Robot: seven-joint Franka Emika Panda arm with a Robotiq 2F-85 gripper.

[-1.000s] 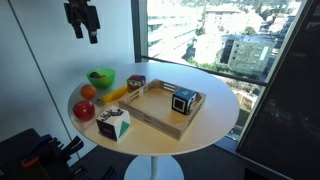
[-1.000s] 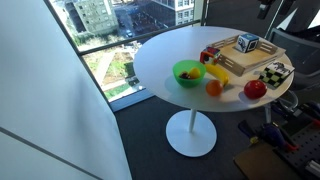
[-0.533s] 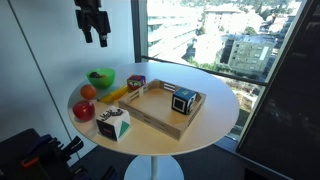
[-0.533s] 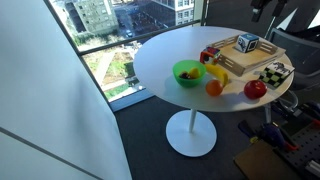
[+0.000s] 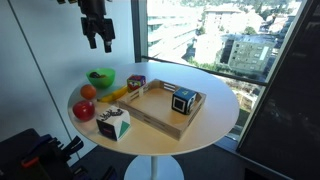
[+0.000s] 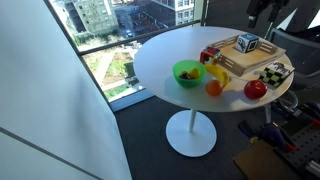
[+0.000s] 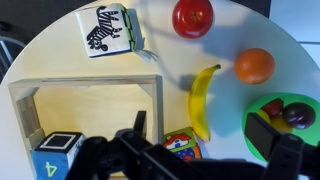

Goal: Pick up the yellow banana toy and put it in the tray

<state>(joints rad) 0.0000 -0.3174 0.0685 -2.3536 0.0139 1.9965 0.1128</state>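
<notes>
The yellow banana toy (image 5: 116, 95) lies on the round white table between the green bowl (image 5: 100, 77) and the light-wood tray (image 5: 150, 112). It also shows in an exterior view (image 6: 217, 73) and in the wrist view (image 7: 203, 100). The tray (image 6: 237, 62) holds a numbered cube (image 5: 184, 100). In the wrist view the tray (image 7: 90, 105) is left of the banana. My gripper (image 5: 98, 42) is open and empty, high above the table near the bowl. It also shows at the top of an exterior view (image 6: 260, 14). In the wrist view its open fingers (image 7: 200, 140) frame the banana's lower end.
An orange (image 7: 255, 66) and a red apple (image 7: 192, 17) lie near the banana. A white zebra-printed box (image 7: 108, 30) stands at the table edge. A small colourful block (image 7: 180, 147) sits beside the tray. The bowl (image 7: 285, 115) holds fruit. A window wall is behind.
My gripper has moved sideways and down, within the space over the bowl and banana. The objects on the table have not moved.
</notes>
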